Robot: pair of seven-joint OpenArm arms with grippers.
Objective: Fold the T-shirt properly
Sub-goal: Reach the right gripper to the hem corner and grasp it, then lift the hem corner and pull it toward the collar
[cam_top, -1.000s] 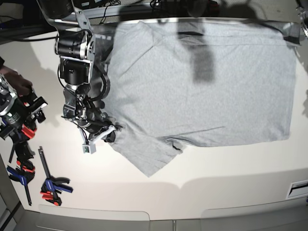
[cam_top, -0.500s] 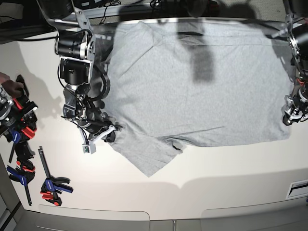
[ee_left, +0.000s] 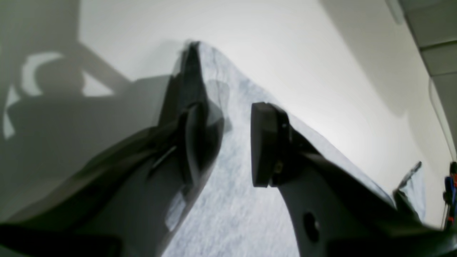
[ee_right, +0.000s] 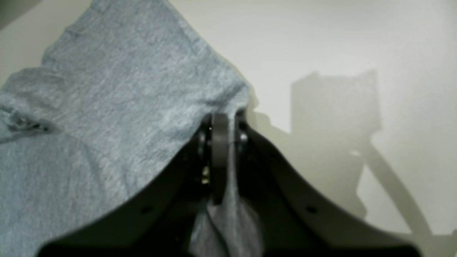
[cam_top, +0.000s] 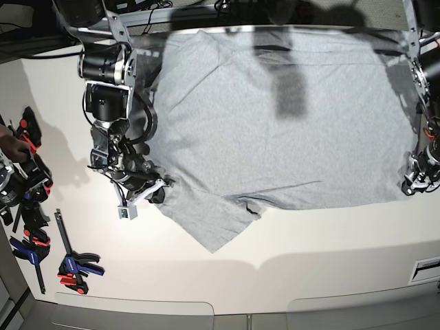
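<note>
Between the right fingers: a pinch of grey cloth — the right gripper (ee_right: 223, 123) has its pads pressed together on the edge of the T-shirt (cam_top: 282, 130), and fabric runs down through the jaws toward the wrist.
Right grip, seen from the base: the right gripper (cam_top: 152, 189) sits at the shirt's edge close to the sleeve (cam_top: 216, 223) that fans out toward the table's front.
Left fingers: spread, nothing between the pads — one fingertip (ee_left: 266, 142) stands clear of the other, with cloth showing in the gap below them.
Left gripper position: the left gripper (ee_left: 228, 142) hangs over the T-shirt (ee_left: 232, 200) near a corner, the cloth narrowing to a point just beyond the fingertips; whether the pads touch the fabric is hard to say from this blurred view.
Left gripper, base view: the left gripper (cam_top: 417, 180) is at the shirt's opposite end, over the corner nearest the table's front.
Shirt: spread flat on the white table (cam_top: 309, 261), plain side up, long axis running from one gripper to the other.
Turning relation: both grippers are on the same long edge — one end held, the other not. The left arm is the nearer one to the free corner, and the corner lies just ahead of and under its open fingers.
Likely next need: closing the left jaws on that corner so the edge can lift evenly.
</note>
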